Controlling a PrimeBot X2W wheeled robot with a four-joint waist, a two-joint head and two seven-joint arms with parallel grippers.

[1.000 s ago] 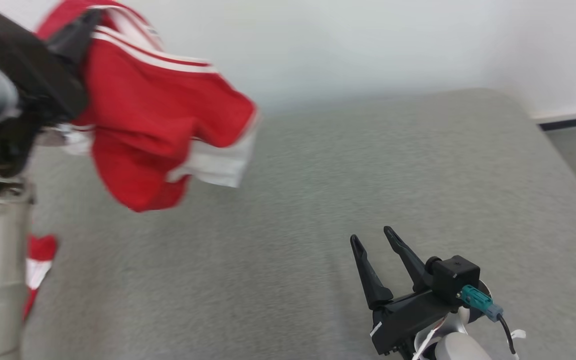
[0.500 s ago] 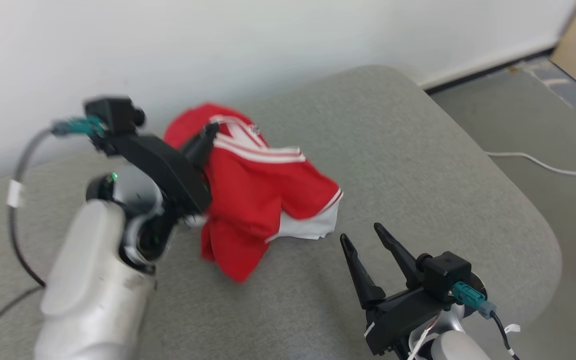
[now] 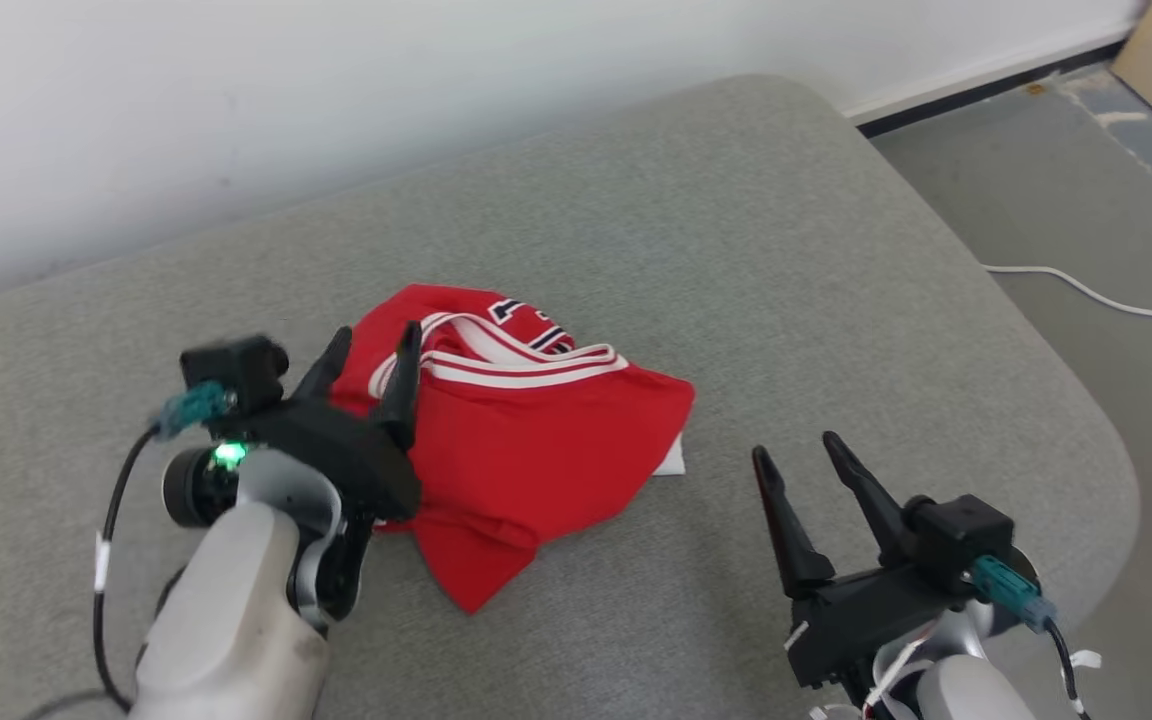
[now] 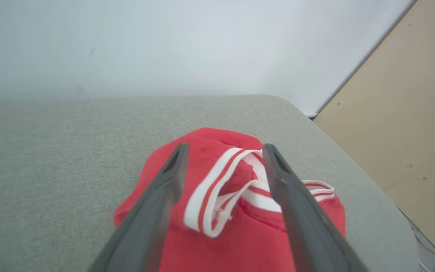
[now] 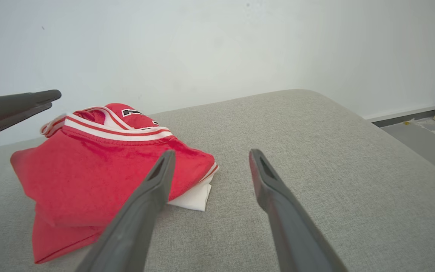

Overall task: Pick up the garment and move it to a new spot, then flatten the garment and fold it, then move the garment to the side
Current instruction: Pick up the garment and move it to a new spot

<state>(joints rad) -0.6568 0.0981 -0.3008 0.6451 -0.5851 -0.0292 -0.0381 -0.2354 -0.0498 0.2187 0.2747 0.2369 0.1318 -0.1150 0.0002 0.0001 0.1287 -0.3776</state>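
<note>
Red jersey with white-and-red striped trim [image 3: 536, 450] lies crumpled in heap near middle of grey padded fabric worktop [image 3: 836, 250]; bunched, not flat. I judge first move about done: jersey down on worktop, neither hand clamping it. Left to do: flatten, fold, shift aside. My left hand [image 3: 376, 335] wide open, fingers straddle striped collar [image 4: 206, 196], nothing gripped; whether tips touch cloth I cannot tell. My right hand [image 3: 796, 448] wide open, empty, over bare worktop near jersey's right.

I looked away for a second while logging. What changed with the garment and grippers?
The left gripper lowered the red garment onto the grey cushion and let go; its jaws now stand open over it. The right gripper stayed open, apart from the garment.
</note>
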